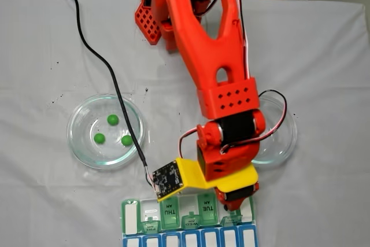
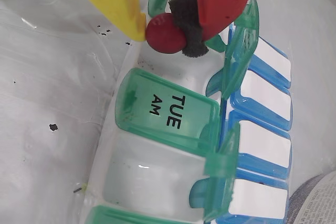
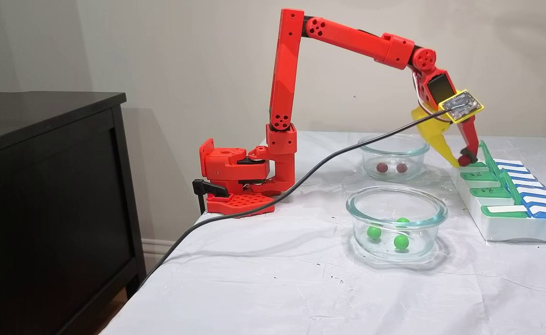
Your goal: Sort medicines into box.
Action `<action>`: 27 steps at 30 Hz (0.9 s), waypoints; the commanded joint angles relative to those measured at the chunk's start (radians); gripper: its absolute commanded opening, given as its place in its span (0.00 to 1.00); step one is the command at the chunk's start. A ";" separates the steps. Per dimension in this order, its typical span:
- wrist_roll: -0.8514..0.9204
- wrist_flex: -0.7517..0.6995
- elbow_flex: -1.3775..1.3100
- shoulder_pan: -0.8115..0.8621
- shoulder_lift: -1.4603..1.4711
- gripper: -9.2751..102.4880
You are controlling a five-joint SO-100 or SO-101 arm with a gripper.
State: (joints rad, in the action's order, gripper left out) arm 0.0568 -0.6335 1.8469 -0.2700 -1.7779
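Up top in the wrist view, my pincer (image 2: 170, 30) pinches a red ball (image 2: 165, 34) between yellow and red fingers, above the box (image 2: 168, 145) filling the lower frame. From overhead, three green balls (image 1: 113, 120) sit in the left dish (image 1: 81, 143). Sideways, two red balls (image 3: 382, 167) lie in the far dish (image 3: 394, 146), centre right.

My table (image 3: 263, 279), draped in a wrinkled white cloth, bears two clear glass dishes (image 3: 396, 228), both away from my red base (image 3: 240, 186), the pill box (image 3: 510, 204) at its edge, and a black cable (image 1: 110, 79) trailing across.
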 commanded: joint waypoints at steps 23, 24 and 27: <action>0.064 -0.066 0.038 -0.048 -0.221 0.08; 0.072 -0.075 0.040 -0.057 -0.230 0.08; 0.095 -0.146 0.006 -0.077 -0.264 0.08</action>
State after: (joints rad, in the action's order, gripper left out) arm 0.1243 -0.7271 1.9083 -0.3160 -1.8883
